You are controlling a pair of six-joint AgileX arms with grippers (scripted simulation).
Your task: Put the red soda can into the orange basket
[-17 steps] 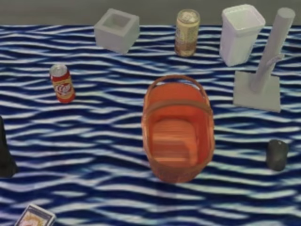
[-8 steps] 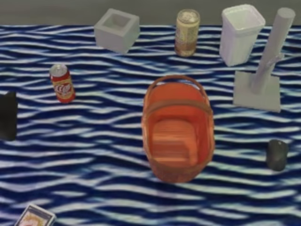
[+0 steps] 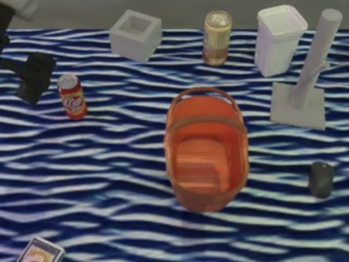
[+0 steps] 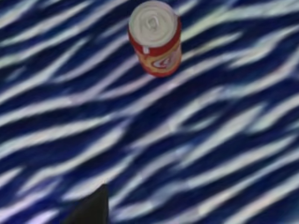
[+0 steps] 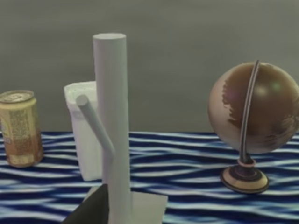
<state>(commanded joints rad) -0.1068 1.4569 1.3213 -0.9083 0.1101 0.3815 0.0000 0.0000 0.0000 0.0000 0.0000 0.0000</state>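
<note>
Top view: left gripper hanging dark and blocky just left of the red soda can, apart from it, arm reaching in from the far-left corner; finger spread impossible to tell, nothing held. Can upright on the blue-and-white wavy cloth, smooth cylinder, silver lid, round yellow-white logo. Well right of the can, the orange basket: oval, woven, arched handle across its middle, nothing inside.

Left wrist view: can seen from above, ring-pull lid, standing free on the rippled cloth; only one dark fingertip showing.

Right wrist view: right gripper out of sight except a dark edge; white post stand, tan-gold can, brown globe.
</note>
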